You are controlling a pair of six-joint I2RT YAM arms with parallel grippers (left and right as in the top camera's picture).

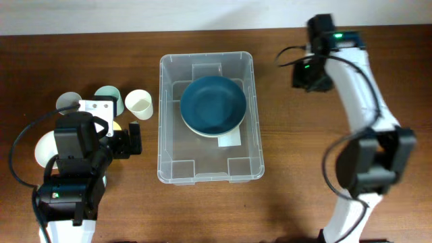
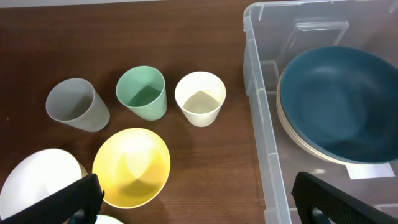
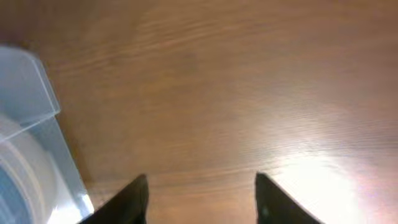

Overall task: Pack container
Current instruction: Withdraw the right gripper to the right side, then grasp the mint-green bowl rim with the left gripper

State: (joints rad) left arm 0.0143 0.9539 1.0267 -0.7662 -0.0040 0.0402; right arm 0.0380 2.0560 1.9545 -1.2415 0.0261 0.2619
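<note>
Two bowls (image 1: 212, 104) sit stacked in the container (image 1: 169, 138), far end; your left gripper (image 2: 202, 208) is wide, right gripper (image 3: 202, 199) parted, both empty.

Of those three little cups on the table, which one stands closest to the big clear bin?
The cream cup, at the row's end beside the container; the green cup and grey cup stand farther off.

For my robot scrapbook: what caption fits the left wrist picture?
Cups and bowls wait beside the container, a blue bowl already inside.
</note>
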